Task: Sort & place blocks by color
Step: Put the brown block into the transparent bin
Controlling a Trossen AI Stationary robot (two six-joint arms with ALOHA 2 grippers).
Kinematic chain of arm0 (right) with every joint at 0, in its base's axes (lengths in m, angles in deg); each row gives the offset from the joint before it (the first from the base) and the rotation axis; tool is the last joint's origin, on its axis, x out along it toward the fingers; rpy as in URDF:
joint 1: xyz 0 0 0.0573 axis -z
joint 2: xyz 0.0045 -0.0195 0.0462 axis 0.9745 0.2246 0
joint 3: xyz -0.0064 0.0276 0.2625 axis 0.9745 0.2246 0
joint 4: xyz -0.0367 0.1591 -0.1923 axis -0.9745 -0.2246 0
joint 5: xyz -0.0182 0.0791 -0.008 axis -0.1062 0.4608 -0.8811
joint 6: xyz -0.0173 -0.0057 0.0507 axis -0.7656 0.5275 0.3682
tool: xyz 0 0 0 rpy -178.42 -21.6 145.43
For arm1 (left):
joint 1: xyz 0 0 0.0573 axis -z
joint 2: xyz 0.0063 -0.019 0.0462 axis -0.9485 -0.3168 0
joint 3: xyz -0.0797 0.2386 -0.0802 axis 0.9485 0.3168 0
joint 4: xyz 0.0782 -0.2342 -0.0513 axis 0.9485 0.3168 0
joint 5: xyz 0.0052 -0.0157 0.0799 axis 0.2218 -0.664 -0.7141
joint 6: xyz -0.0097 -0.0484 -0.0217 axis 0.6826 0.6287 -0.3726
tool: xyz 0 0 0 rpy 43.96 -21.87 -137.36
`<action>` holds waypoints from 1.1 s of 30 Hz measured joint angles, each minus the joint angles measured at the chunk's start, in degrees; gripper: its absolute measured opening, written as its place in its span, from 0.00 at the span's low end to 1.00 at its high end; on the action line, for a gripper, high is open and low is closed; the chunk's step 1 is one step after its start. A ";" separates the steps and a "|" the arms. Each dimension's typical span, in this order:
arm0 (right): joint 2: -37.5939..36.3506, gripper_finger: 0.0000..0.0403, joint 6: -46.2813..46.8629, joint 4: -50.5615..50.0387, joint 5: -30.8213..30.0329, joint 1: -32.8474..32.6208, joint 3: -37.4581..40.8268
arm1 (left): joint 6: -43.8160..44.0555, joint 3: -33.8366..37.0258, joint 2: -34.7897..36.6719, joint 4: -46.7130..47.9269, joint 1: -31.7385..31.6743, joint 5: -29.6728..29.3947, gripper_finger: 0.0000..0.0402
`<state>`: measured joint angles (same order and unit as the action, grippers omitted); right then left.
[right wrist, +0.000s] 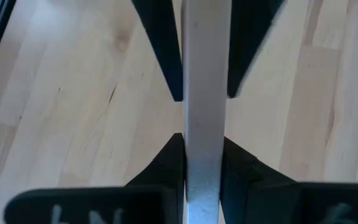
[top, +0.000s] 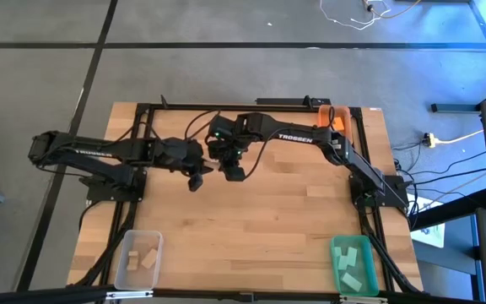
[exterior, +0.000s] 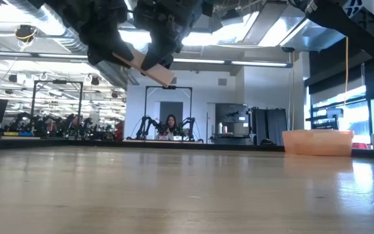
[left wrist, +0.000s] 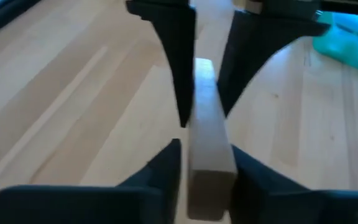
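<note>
Wooden table [top: 251,219], two dark arms meeting over its middle, raised off the surface.

Three bins at the table's edges: orange bin [top: 334,116] at the far right corner, also seen in the low view [exterior: 317,142]; green bin [top: 353,263] at the near right corner holding teal blocks [top: 350,262]; clear bin [top: 138,258] at the near left corner holding pale wood blocks [top: 148,257].

Left gripper [top: 196,179] and right gripper [top: 233,171] sit just beside each other mid-table, facing one another, both at the same pale wood block. High view partly shows that block between the grippers. Low view shows the wood block [exterior: 149,67] tilted, up in the air well above the table, clamped between dark fingers.

Left wrist view: wood block [left wrist: 205,130] runs lengthways between the left gripper's [left wrist: 205,155] fingers, fingers narrow and still closing on both faces; the other arm's fingers grip the far end. Right wrist view: same block [right wrist: 204,106] pinched between the right gripper's [right wrist: 202,149] fingers, narrow gap, block filling it, opposite fingers closing on the far end.

Background in the low view: a person [exterior: 171,125] seated far behind the table, face not described.
</note>
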<state>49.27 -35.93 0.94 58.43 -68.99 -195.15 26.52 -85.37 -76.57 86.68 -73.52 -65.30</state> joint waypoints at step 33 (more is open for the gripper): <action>0.00 0.31 0.30 -10.63 0.00 2.35 0.02 | 14.76 0.00 13.21 36.04 0.99 30.19 0.11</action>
<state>49.27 -35.63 -9.69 58.44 -66.64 -195.13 41.28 -85.37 -63.36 122.72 -72.53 -35.11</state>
